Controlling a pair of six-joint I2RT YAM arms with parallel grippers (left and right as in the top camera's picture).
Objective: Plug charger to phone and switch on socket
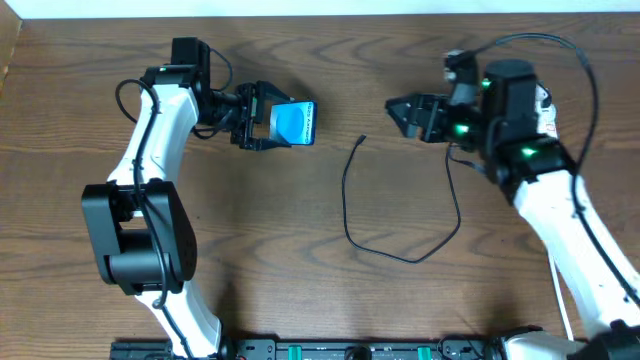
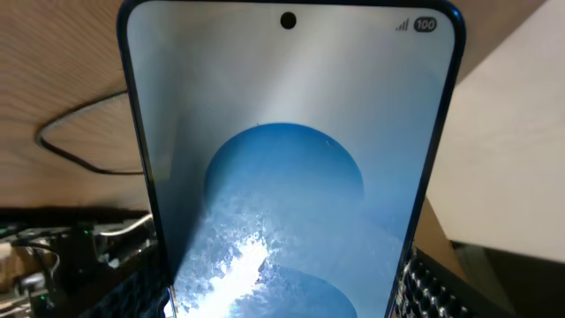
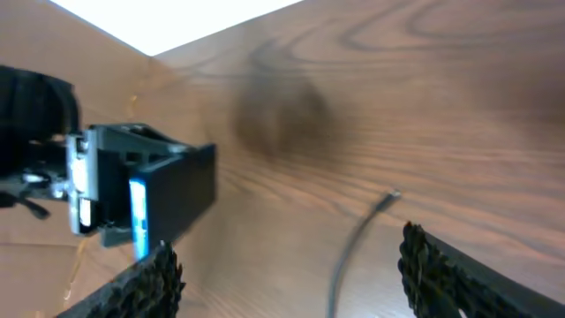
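Observation:
My left gripper (image 1: 262,118) is shut on the phone (image 1: 293,123), a small smartphone with a bright blue screen, held above the table at the upper left. In the left wrist view the phone's screen (image 2: 291,177) fills the frame between my fingers. The charger is a thin black cable (image 1: 350,215) lying in a loop mid-table, its plug tip (image 1: 362,138) pointing up. My right gripper (image 1: 398,108) is open and empty, to the right of the tip; the cable (image 3: 353,247) lies below between its fingers (image 3: 287,269). The socket is hidden under my right arm.
The brown wooden table (image 1: 250,250) ends at a white wall along the top. The cable's far end runs under my right arm (image 1: 520,150). The left arm's base (image 1: 135,235) stands at the lower left. A black rail (image 1: 350,350) lines the front edge.

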